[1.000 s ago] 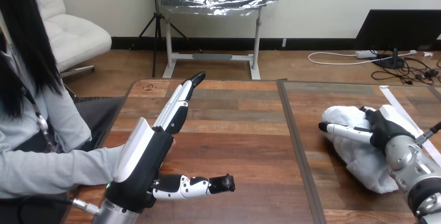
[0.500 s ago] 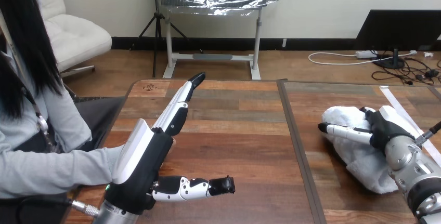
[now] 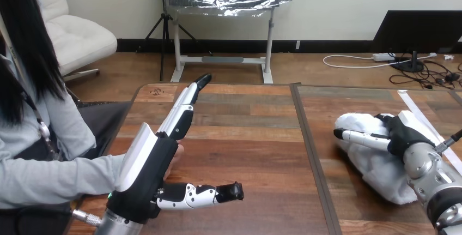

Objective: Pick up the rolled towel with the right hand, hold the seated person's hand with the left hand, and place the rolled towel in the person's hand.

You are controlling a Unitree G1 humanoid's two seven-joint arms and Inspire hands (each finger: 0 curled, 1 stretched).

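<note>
On the wooden table (image 3: 245,137) the rolled towel (image 3: 376,164) is not yet gripped, nor lifted, by the right hand (image 3: 401,132); the person's hand (image 3: 177,152) is not yet clasped by the outstretched left hand (image 3: 152,161).

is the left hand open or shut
Open. The left hand stretches its fingers straight over the table, thumb out sideways, curled round nothing.

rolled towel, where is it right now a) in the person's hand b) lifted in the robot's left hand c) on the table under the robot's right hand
c: the rolled towel lies on the table at its right side, with the right hand on top of it.
</note>
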